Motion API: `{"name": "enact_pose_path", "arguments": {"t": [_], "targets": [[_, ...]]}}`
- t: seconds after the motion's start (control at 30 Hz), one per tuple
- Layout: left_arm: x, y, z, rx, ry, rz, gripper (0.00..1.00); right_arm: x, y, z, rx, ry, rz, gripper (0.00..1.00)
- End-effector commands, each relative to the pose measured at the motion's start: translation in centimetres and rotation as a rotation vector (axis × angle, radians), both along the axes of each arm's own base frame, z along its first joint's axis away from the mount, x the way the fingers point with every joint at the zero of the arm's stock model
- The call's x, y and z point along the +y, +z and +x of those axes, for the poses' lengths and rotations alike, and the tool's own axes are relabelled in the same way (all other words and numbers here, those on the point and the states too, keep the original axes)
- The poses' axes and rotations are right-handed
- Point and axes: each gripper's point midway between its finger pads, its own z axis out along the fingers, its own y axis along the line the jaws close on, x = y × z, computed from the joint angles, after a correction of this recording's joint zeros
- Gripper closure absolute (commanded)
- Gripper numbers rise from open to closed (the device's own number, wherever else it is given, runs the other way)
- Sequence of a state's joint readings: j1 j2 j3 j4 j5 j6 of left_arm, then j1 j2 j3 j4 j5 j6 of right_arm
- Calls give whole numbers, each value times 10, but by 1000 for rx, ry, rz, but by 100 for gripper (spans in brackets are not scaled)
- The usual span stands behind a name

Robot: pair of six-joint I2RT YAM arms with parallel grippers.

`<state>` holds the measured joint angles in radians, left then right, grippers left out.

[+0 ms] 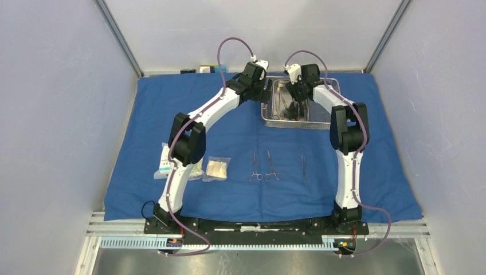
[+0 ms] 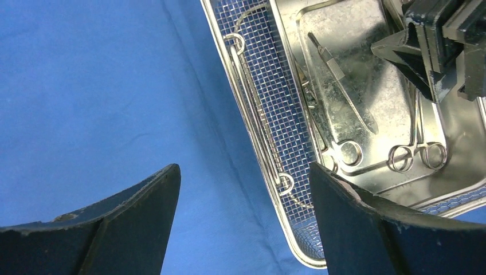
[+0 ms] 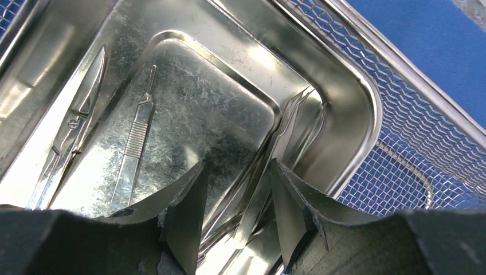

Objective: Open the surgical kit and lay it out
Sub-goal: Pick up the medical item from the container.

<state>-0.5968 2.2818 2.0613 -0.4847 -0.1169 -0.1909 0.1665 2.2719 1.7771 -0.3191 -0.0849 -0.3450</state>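
Blue cloth (image 1: 367, 172) is spread flat, so the wrap step looks done and we're mid layout. Mesh tray (image 1: 292, 126) sits at 12–1 o'clock on the cloth

Laid out at the tray's 6 o'clock, in a row with handles toward the arm bases: first clamp (image 1: 255, 167), second clamp (image 1: 271, 166), thin straight tool (image 1: 303, 168). They're spaced apart, probably so each can be picked on its own. Packets are at the tray's 8 o'clock: clear packet (image 1: 218, 169), boxed packet (image 1: 165, 163), and a third packet (image 1: 198, 171) mostly hidden by the left arm

Right fingers (image 3: 183, 229) are down in the inner pan (image 3: 218, 114), narrowed but not pressed together. They straddle the shaft of the tweezers, which leans on the pan wall. A gap shows on one side, so I read it as lined up but not clamped. The wall props the shaft up, which makes it easier to grip than something lying flat

Left fingers (image 2: 114, 235) are spread wide and hold nothing. They hover over the cloth at the tray's 9 o'clock rim, likely parked clear or ready to brace the tray

Also in the pan: scalpel handle (image 3: 134, 143), scissors (image 3: 74, 120)

Risk: thin steel on a slick pan may pivot or slip on the lift
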Motion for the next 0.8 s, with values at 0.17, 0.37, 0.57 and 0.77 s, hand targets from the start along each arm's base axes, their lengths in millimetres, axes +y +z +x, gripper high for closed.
{"name": "enact_pose_path", "arguments": {"t": [0.17,0.37,0.57,0.77], "targets": [[4,57,-3,-110,-69,3,11,2,10,13,-21,-77,-39,49],[7,64,-6,-127,-89,18,11,-5,9,22,-37,-150,-78,45],[10,70,-8,-135,-89,21,11,-1,-4,16,7,-157,-48,42],[13,74,-13,-133,-87,20,11,2,-29,4,92,-165,26,41]]}}
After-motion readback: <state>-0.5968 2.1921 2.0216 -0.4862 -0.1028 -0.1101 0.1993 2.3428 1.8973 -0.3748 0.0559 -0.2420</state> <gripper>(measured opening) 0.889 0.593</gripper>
